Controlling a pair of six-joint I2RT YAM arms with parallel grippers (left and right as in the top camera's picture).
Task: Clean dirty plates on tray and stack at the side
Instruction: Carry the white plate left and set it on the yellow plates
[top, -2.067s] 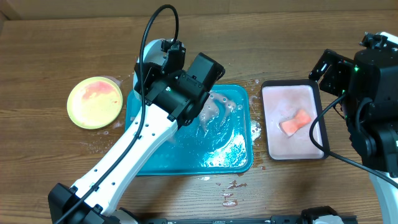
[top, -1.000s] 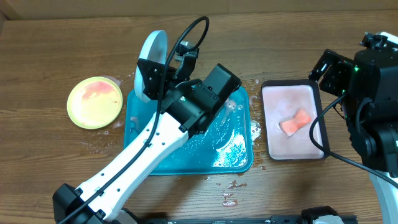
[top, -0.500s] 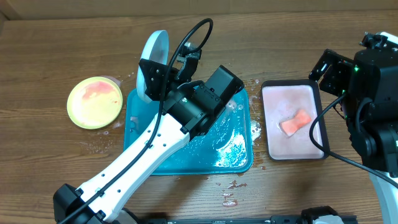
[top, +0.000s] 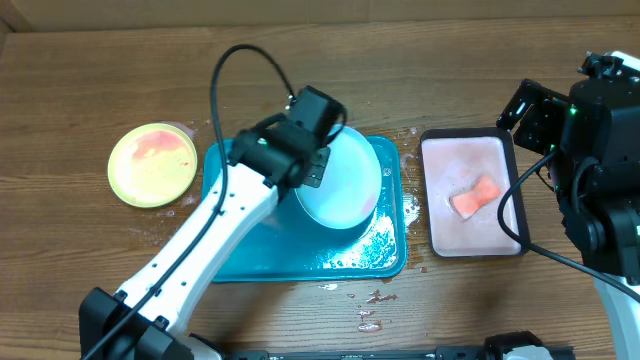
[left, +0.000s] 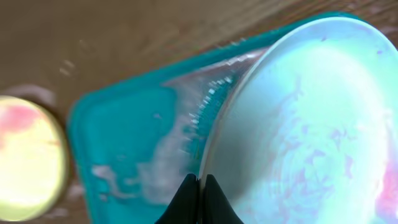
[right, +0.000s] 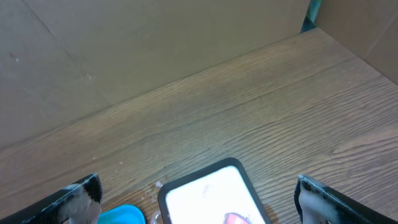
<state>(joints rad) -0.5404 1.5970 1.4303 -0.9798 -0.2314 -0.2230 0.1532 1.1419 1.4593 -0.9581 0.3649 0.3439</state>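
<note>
yellow-green plate (top: 152, 165): lay flat on the wooden table (top: 80, 80), just left of the teal tray and outside it; a red smear showed on its face.
teal tray (top: 225, 262): sat at the table's centre, its floor wet and streaked with foam.
left gripper (left: 198, 186): jaws pinched together on the rim of the pale blue plate.
pale blue plate (top: 345, 185): was held tilted over the right half of the teal tray; faint pink streaks remained on its face; contact with the tray floor could not be determined.
water drops (top: 370, 310): lay on the table at the teal tray's near edge.
pink tray (top: 516, 190): black-rimmed, stood right of the teal tray and apart from it; a small orange piece (top: 475, 196) lay inside.
right gripper (right: 199, 199): fingers were spread wide and held nothing, above the pink tray's far end.
</note>
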